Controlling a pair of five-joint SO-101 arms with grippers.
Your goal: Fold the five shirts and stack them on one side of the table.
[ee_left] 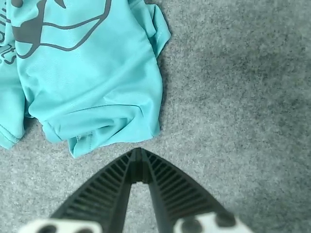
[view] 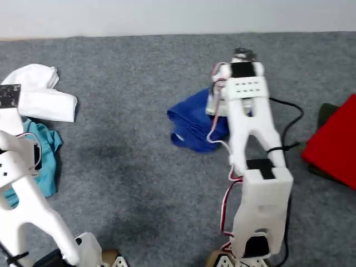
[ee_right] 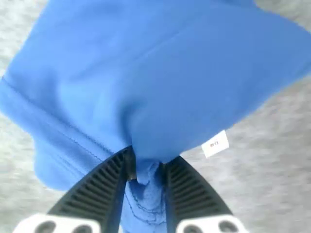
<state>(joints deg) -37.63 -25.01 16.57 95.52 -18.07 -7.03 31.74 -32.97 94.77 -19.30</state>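
On the grey surface, near the middle, my right end effector is pinching a bunch of the blue shirt; my left end effector is closed (tips together) just beside the teal shirt, which lies on the left side.

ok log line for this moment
right gripper: shut on blue shirt | left gripper: shut, empty, beside teal shirt | white shirt, red shirt: untouched

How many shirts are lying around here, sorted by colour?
White shirt: 1
Teal shirt: 1
Blue shirt: 1
Red shirt: 1
Dark green cloth under the red one, probably a shirt: 1
Total: 5
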